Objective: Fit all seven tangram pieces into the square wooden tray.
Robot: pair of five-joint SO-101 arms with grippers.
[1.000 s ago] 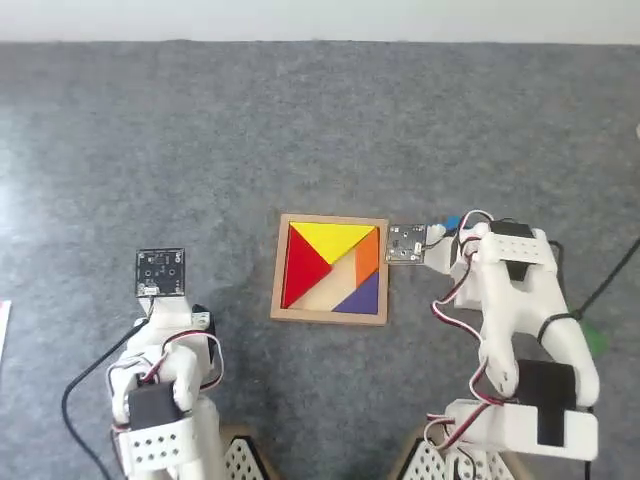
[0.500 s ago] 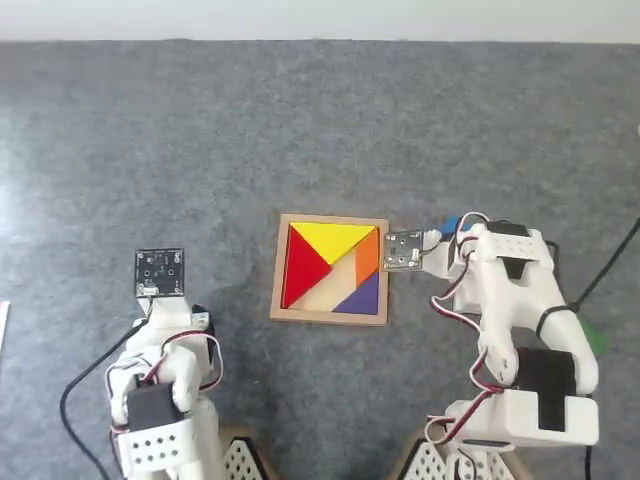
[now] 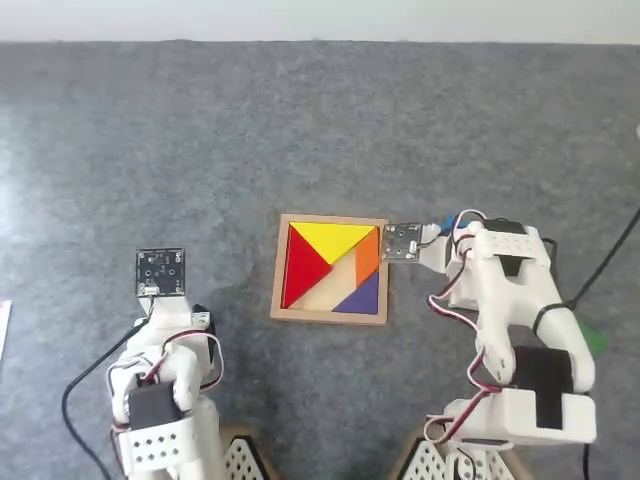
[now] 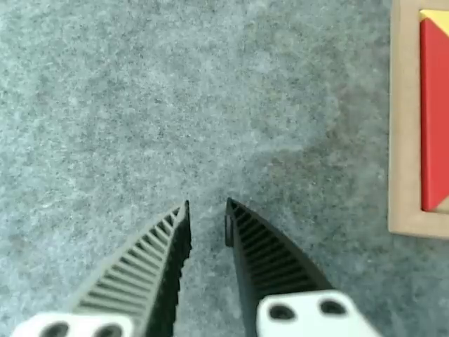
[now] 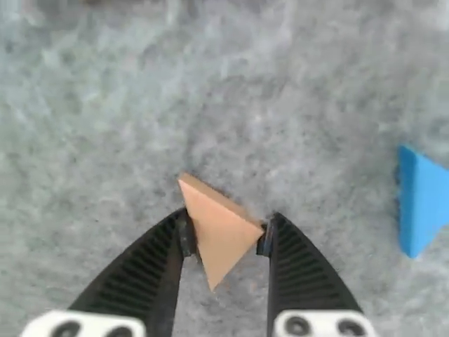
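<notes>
The square wooden tray (image 3: 330, 219) lies mid-table holding a yellow triangle (image 3: 330, 240), a red triangle (image 3: 303, 268), an orange piece (image 3: 367, 257) and a purple triangle (image 3: 362, 296); bare wood shows between them. My right gripper (image 5: 224, 235) is shut on a tan triangle (image 5: 217, 225) just above the grey mat. In the high view that arm's wrist (image 3: 403, 243) sits by the tray's right rim. A blue piece (image 5: 421, 200) lies on the mat beside it. My left gripper (image 4: 207, 210) hovers over bare mat, slightly open and holding nothing, left of the tray's rim (image 4: 403, 140).
A grey mat (image 3: 200, 140) covers the table. The left arm (image 3: 160, 350) rests near the front left. A green bit (image 3: 596, 338) shows beside the right arm's base. A cable (image 3: 615, 265) runs off to the right.
The right arm has crept a little to the left, toward the tray's right rim, with the tan triangle in its gripper. The left arm has not moved.
</notes>
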